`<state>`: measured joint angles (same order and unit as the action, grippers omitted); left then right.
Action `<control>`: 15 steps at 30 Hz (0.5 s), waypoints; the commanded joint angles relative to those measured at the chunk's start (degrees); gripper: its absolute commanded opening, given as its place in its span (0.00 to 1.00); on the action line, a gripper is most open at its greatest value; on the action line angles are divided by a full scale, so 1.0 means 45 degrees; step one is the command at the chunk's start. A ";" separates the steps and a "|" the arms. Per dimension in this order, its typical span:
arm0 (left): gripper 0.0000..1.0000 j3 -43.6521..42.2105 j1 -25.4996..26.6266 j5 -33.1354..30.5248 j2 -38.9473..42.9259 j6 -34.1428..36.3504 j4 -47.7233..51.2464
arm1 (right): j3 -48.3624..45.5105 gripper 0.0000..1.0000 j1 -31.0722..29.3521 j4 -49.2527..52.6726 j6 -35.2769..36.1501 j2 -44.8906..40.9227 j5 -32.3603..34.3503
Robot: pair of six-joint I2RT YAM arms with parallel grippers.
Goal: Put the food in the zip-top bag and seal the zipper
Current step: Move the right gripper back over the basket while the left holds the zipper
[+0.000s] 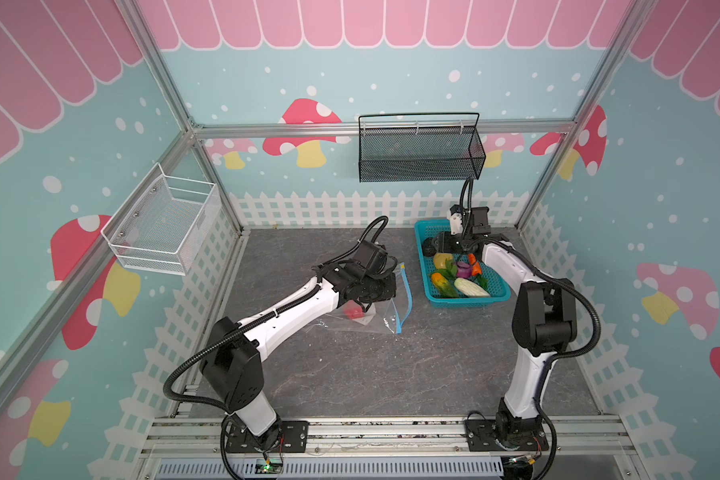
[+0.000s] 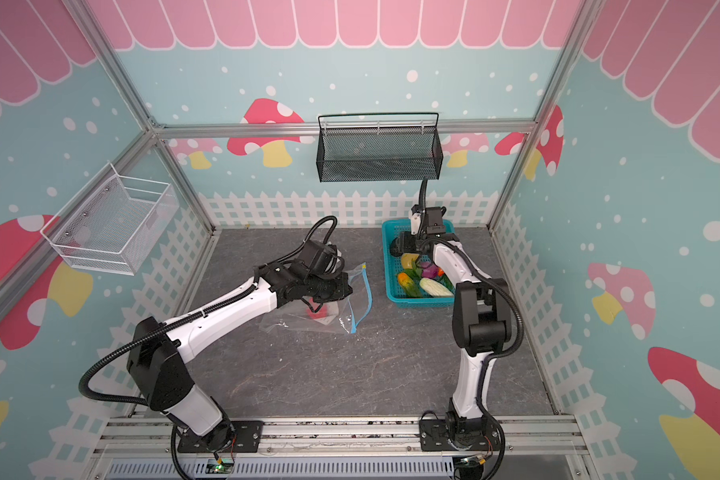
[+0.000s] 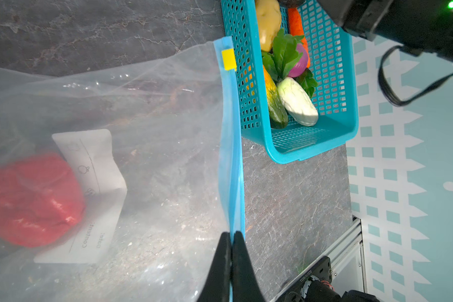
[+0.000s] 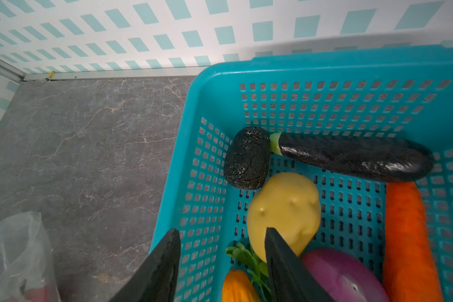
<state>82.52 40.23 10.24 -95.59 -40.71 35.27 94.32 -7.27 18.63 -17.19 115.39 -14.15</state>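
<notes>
The clear zip-top bag lies left of centre on the grey table, its white label facing up. A red piece of food sits inside it. My left gripper is shut on the zipper, the light blue strip, and lifts that edge; the yellow slider is at the far end. My right gripper is open and hovers over the turquoise basket, one finger in front of the yellow piece. The carrot, purple onion, eggplant and white radish lie in the basket.
The turquoise basket stands at the back right, close to the fence-patterned wall. A black mesh basket hangs on the back wall and a white wire basket on the left wall. An aluminium rail runs along the front.
</notes>
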 commanded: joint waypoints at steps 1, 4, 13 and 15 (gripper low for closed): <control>0.00 0.0402 -0.0107 0.0205 -0.0186 0.0136 0.0011 | 0.1017 0.53 -0.0110 0.0665 0.0102 0.1013 0.0177; 0.00 0.0398 -0.0142 0.0243 -0.0249 0.0143 0.0053 | 0.1594 0.52 -0.0165 0.0655 0.0148 0.1631 0.0266; 0.00 0.0338 -0.0141 0.0241 -0.0303 0.0091 0.0085 | 0.2093 0.49 -0.0192 0.0093 -0.0183 0.2621 0.0284; 0.00 0.0308 -0.0156 0.0292 -0.0330 0.0106 0.0077 | 0.2173 0.48 -0.0186 0.0003 -0.0203 0.2790 0.0428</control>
<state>82.67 39.86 10.85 -96.01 -40.51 35.29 102.17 -7.92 19.62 -17.63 126.17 -13.21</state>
